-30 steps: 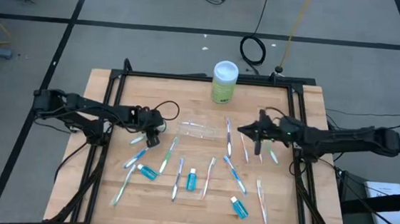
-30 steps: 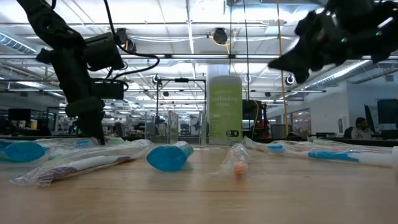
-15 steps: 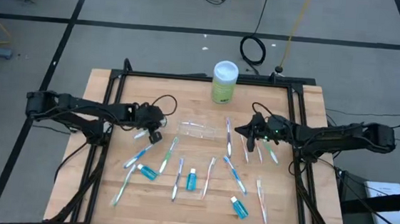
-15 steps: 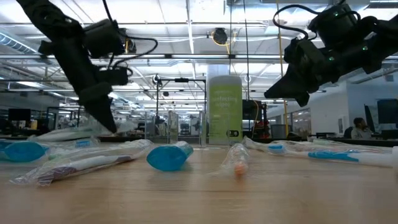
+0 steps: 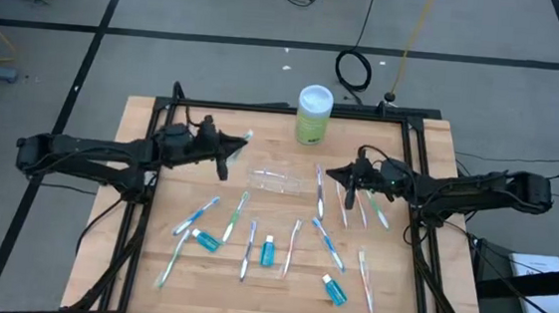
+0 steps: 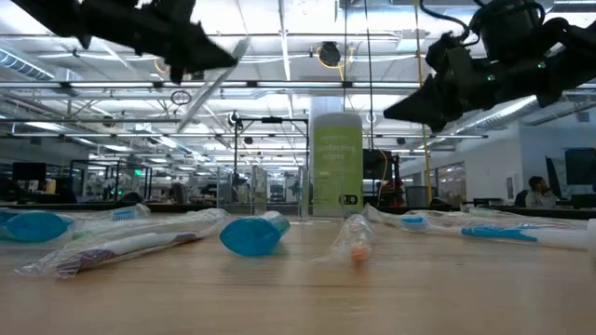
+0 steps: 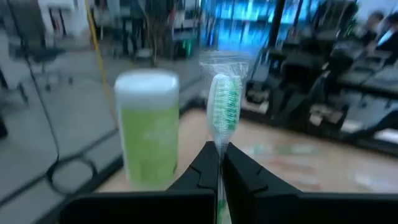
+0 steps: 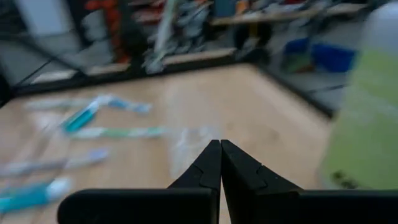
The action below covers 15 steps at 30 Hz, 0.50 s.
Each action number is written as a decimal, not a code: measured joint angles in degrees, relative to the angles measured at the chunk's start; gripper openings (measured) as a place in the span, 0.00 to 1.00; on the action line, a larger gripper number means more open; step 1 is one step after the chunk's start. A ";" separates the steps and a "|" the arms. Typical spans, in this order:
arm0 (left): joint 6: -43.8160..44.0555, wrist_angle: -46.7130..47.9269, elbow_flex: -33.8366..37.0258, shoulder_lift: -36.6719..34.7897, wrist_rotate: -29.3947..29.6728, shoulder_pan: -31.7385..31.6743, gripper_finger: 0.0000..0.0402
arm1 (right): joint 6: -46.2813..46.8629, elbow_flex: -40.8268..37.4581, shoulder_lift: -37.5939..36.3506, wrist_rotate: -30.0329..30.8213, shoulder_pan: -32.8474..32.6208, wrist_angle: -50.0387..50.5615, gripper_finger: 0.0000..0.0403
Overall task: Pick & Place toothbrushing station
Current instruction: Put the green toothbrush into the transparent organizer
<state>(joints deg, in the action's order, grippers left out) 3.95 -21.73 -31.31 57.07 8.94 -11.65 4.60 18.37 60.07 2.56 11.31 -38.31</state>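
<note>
The left gripper (image 7: 219, 163) had its fingers (image 7: 202, 168) clamped on a wrapped green-bristled toothbrush (image 7: 222, 106), whose head stood up past the fingertips inside its clear wrapper. In the high view that gripper (image 5: 226, 152) hung above the back left part of the desk (image 5: 143, 116), the brush (image 5: 239, 139) slanting out toward the green canister (image 5: 314, 114). From the low camera the brush (image 6: 212, 86) showed tilted, well above the desk top.

The right gripper (image 8: 220, 163) had its fingers (image 8: 207, 165) pressed together with nothing between them. It hovered (image 5: 335, 176) over the desk right of centre, pointing toward the toothbrushing station (image 5: 280, 181), a clear plastic holder that lay flat on the wood between the two grippers, near the middle and just in front of the canister. The right wrist camera showed it as a faint clear shape (image 8: 186, 140) beyond the fingertips; neither gripper touched it.

Wrapped toothbrushes (image 5: 328, 243) and small blue toothpaste tubes (image 5: 268, 251) lay scattered across the front half of the desk. The canister stood upright at the back edge. Beyond the desk, a coiled black cable (image 5: 353, 69) lay on the floor.
</note>
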 joint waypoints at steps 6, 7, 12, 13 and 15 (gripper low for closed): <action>-2.36 -15.99 0.02 11.44 0.07 0.90 0.01 | 2.12 0.00 0.02 5.20 0.02 2.14 0.00; -2.37 -18.58 0.02 13.73 0.11 0.91 0.01 | 1.77 0.00 0.02 5.17 0.02 2.57 0.00; -4.58 -33.13 0.04 24.68 5.08 0.88 0.01 | -0.10 0.00 0.02 5.17 0.00 2.74 0.00; -5.19 -35.18 0.04 26.55 6.16 0.88 0.01 | -0.60 0.00 0.02 5.17 0.00 2.65 0.00; -5.30 -37.34 0.04 30.11 8.49 0.88 0.01 | -1.18 0.00 0.02 5.17 0.00 2.59 0.00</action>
<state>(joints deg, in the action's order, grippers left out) -1.34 -59.07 -31.27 87.18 17.43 -10.76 3.42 18.37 60.10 7.73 11.31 -35.71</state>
